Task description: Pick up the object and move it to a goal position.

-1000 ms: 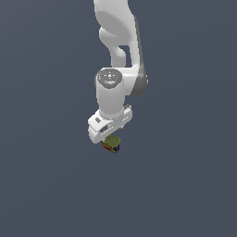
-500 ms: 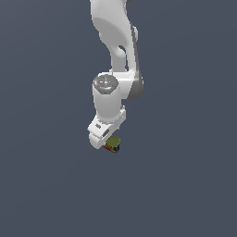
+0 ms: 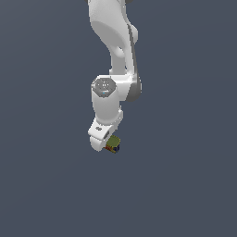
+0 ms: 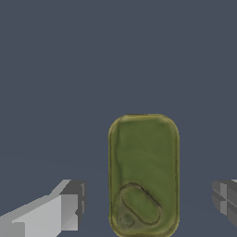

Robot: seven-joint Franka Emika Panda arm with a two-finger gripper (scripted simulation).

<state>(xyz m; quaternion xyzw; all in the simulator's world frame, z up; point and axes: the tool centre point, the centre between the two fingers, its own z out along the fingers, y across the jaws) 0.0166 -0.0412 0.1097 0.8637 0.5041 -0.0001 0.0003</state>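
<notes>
The object is a small rectangular tin [image 4: 143, 157] with an olive-green top and a pull tab. In the wrist view it lies between my two fingers, closer to one than the other, with open gaps on both sides. My gripper [image 4: 148, 203] is open around it; one fingertip [image 4: 71, 206] and the other [image 4: 226, 196] both stand clear of the tin. In the exterior view the tin [image 3: 114, 144] peeks out beneath the white hand, showing its green top and a bit of dark blue label. The gripper [image 3: 108, 144] itself is mostly hidden there by the hand.
A plain dark grey surface [image 3: 185, 185] fills both views. The white arm [image 3: 115, 55] comes down from the top of the exterior view. No other objects or goal marker show.
The hand has come lower over the tin and the arm has shifted slightly to the exterior view's left. The tin has stayed in place.
</notes>
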